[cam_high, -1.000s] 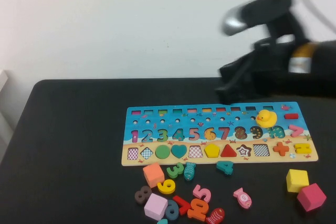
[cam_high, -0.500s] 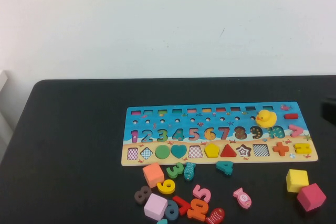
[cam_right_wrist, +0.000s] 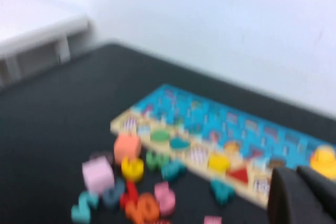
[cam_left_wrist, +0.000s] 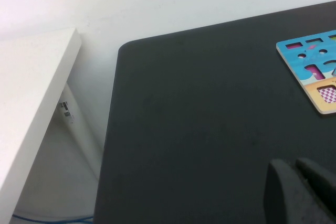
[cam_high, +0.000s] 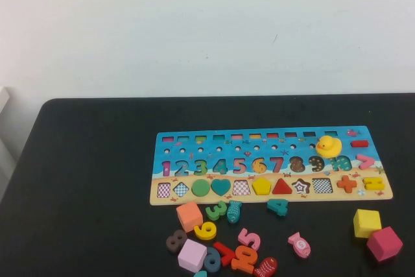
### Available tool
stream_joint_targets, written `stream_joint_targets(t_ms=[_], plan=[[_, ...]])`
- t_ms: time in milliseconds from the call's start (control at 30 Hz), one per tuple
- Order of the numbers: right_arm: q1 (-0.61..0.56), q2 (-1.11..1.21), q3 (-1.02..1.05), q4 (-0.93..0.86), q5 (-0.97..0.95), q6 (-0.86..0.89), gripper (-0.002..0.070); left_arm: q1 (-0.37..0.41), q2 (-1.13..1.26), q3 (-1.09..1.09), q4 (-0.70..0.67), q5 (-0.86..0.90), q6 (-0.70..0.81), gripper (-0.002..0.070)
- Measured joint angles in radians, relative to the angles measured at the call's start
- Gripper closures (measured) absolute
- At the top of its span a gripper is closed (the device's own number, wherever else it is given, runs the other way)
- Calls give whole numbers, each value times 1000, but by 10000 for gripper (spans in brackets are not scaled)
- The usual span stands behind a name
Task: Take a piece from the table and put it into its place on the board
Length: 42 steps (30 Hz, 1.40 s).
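Observation:
The puzzle board (cam_high: 194,150) lies flat in the middle of the black table (cam_high: 91,180); a yellow duck (cam_high: 329,146) stands on its right part. Loose pieces lie in front of it: an orange block (cam_high: 189,216), green 3 (cam_high: 216,211), teal 4 (cam_high: 277,206), yellow 6 (cam_high: 205,230), pink 5 (cam_high: 249,239) and a pink fish (cam_high: 299,244). Neither arm shows in the high view. My left gripper (cam_left_wrist: 295,165) is shut and empty over bare table, left of the board's corner (cam_left_wrist: 315,59). My right gripper (cam_right_wrist: 296,174) is shut and empty, held away from the board (cam_right_wrist: 210,114).
A yellow cube (cam_high: 367,222) and a pink cube (cam_high: 384,243) sit at the front right. A lilac block (cam_high: 192,255), brown 8 (cam_high: 176,240) and orange 10 (cam_high: 245,259) lie near the front edge. A white shelf (cam_left_wrist: 31,93) stands left of the table.
My right arm, which hung over the board's back right one second ago, has pulled away to the right and out of the high view. The pieces have not moved.

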Motion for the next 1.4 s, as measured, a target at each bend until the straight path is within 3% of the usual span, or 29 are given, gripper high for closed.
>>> stream_joint_targets(t_ms=[233, 333, 400, 600, 733, 1133, 1400], plan=[[-24, -130, 177, 32, 8, 27, 657, 0, 0, 0, 0, 0, 0, 677], [-133, -184, 227, 44, -16, 34, 657, 0, 0, 0, 0, 0, 0, 677], [-286, -243, 250, 48, -49, 34, 657, 0, 0, 0, 0, 0, 0, 677], [-567, -345, 254, 48, -4, 34, 657, 0, 0, 0, 0, 0, -2, 677], [-679, -369, 255, 48, 16, 34, 657, 0, 0, 0, 0, 0, -2, 677], [-708, -374, 256, 53, 43, 20, 657, 0, 0, 0, 0, 0, -2, 676], [-677, -374, 256, 111, 213, -12, 657, 0, 0, 0, 0, 0, -2, 676]])
